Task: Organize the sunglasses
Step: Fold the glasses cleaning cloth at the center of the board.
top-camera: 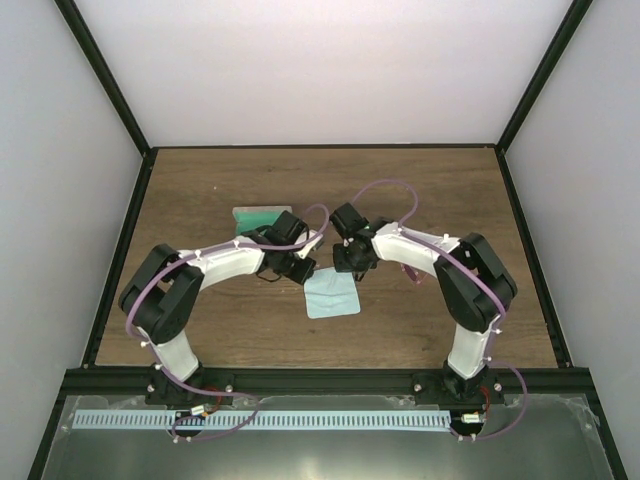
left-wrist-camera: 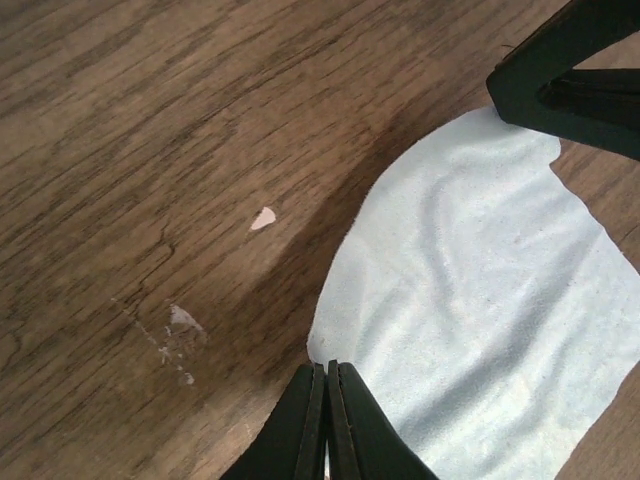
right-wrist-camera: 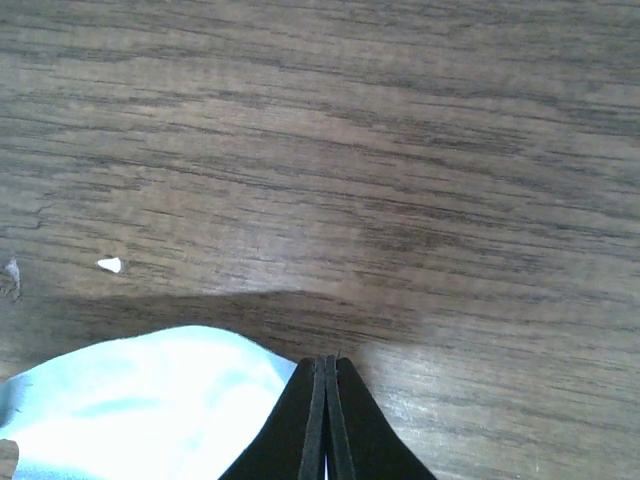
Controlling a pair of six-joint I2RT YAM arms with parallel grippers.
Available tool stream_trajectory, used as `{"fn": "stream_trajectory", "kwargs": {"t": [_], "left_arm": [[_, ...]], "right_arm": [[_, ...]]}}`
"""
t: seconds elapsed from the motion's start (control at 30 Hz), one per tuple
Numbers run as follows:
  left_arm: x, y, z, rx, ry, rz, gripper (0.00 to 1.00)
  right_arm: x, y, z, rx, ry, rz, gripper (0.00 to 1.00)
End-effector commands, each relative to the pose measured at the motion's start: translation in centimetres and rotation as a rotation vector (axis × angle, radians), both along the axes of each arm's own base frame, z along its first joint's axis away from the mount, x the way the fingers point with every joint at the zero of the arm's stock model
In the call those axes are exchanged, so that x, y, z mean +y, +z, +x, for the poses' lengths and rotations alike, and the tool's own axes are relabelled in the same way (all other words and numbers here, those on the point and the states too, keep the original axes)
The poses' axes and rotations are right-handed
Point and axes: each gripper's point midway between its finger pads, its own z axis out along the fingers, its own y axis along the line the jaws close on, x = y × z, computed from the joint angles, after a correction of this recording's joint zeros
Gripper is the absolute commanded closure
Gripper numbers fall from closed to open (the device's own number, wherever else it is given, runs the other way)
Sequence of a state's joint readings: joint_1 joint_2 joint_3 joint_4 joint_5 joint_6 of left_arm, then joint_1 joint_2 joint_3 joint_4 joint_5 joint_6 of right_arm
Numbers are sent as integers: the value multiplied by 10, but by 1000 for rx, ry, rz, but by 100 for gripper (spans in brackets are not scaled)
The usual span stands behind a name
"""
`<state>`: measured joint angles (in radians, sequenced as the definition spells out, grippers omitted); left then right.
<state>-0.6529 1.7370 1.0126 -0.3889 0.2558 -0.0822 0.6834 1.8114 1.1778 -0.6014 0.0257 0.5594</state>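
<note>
Both arms reach over the light blue cloth (left-wrist-camera: 480, 280). The left gripper (left-wrist-camera: 327, 368) and right gripper (right-wrist-camera: 327, 362) each sit at its edge with jaws pressed together, probably to pinch corners for folding. Beyond the left arm, the grey case (top-camera: 252, 217) shows only green lining. What looks like the sunglasses (top-camera: 408, 272) lies outside it, beside the right arm.

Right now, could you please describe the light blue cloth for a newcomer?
Look to the centre of the brown wooden table. A small pale blue fabric square is there, held up at its far edge by both grippers, unlike the green case farther back.
</note>
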Motion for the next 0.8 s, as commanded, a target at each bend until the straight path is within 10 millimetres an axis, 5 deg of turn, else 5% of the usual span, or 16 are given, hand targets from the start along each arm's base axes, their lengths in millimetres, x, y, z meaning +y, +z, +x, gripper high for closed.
{"fn": "stream_trajectory", "kwargs": {"t": [0.0, 0.77], "left_arm": [[-5, 14, -4, -17, -9, -21, 96], [1, 0, -36, 19, -32, 17, 96]], "right_arm": [[2, 12, -5, -15, -1, 18, 99], [-3, 17, -32, -19, 42, 5, 99]]}}
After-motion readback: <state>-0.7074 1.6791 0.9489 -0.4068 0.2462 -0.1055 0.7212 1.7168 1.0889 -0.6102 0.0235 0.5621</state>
